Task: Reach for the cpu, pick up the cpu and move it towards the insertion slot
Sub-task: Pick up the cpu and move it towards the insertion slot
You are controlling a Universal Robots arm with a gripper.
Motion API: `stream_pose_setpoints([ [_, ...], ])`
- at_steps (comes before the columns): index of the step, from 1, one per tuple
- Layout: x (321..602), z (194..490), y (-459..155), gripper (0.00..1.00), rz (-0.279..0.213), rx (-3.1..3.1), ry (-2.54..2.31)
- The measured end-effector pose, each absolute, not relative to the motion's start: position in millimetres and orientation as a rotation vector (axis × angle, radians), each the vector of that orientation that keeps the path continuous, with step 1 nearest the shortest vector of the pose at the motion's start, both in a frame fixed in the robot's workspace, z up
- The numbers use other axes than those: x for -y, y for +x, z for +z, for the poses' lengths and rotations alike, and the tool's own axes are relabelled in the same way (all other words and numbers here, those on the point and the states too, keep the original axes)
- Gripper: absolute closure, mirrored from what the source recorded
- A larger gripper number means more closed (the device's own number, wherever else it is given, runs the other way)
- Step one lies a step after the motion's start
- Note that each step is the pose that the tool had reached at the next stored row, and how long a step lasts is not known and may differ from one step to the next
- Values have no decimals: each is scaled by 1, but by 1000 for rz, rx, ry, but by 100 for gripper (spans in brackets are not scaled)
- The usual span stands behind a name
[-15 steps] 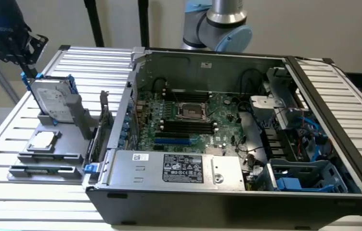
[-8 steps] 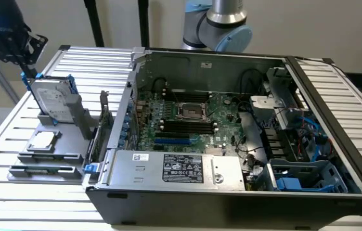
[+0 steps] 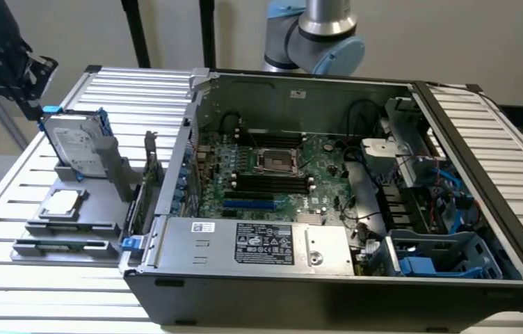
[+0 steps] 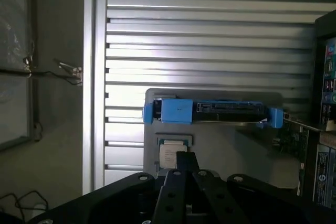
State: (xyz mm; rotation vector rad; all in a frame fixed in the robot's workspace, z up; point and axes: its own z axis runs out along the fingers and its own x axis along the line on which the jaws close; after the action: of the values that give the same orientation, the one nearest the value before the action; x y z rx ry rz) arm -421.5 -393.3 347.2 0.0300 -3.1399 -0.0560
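Note:
The cpu [image 3: 62,203] is a small silvery square with a pale rim, lying flat on a grey holder [image 3: 67,226] at the exterior view's left, outside the computer case. In the wrist view the cpu [image 4: 170,153] lies just beyond my gripper [image 4: 186,157], whose black fingers meet with no gap and hold nothing. My gripper [image 3: 28,104] hangs well above the holder, at the exterior view's upper left. The insertion slot [image 3: 275,161] is a silver-framed square socket with a dark centre on the green board inside the case.
A tall grey hard drive [image 3: 74,142] with a blue-edged bracket stands upright on the holder right behind the cpu, and is seen edge-on as the hard drive [image 4: 210,111]. The open black case [image 3: 243,292] sits on a slatted metal table [image 3: 20,278]. The case wall [image 3: 187,160] separates holder and board.

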Motion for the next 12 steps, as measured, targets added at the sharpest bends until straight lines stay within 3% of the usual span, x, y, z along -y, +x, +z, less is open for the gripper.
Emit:
stream_pose_setpoints([
  [12, 425, 346, -430, 89, -46, 3132, 30],
])
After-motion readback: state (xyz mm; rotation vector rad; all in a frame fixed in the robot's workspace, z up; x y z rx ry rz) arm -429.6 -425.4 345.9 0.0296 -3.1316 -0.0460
